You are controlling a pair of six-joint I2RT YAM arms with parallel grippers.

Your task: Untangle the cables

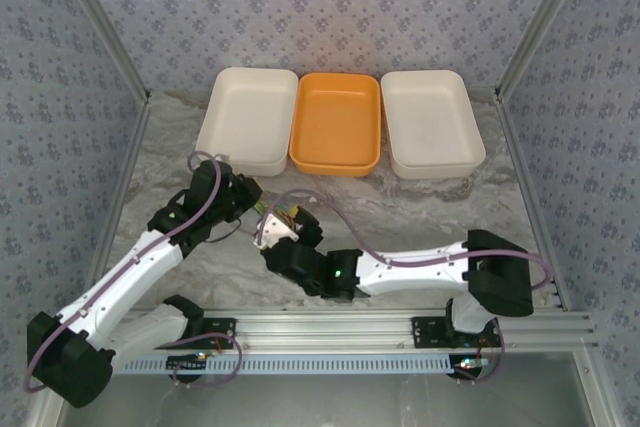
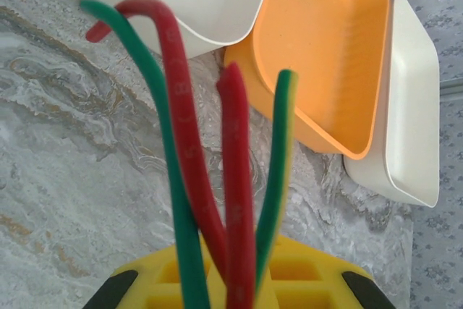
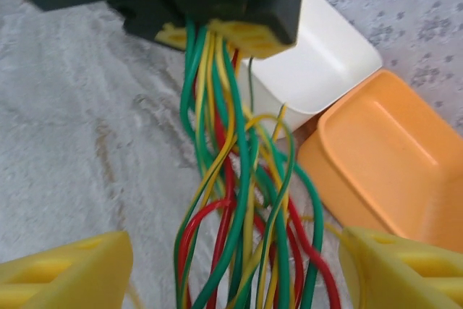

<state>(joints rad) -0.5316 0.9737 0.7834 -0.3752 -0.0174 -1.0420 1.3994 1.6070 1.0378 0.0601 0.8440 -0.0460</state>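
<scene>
A bundle of thin cables (image 3: 242,179) in green, yellow-green and red hangs from my left gripper (image 3: 210,34), which is shut on their upper ends between its yellow pads. In the left wrist view several cables (image 2: 181,121) rise out from between the shut pads of the left gripper (image 2: 231,287). My right gripper (image 3: 239,273) is open, with one yellow finger on each side of the hanging bundle and no pad pressing it. From above, the left gripper (image 1: 250,202) and right gripper (image 1: 278,232) are close together over the table's middle, with the cables (image 1: 272,211) between them.
Three trays stand in a row at the back: a white tray (image 1: 248,119), an orange tray (image 1: 335,122) and another white tray (image 1: 430,122). The marbled table (image 1: 420,202) lies below. Patterned walls enclose the sides and back.
</scene>
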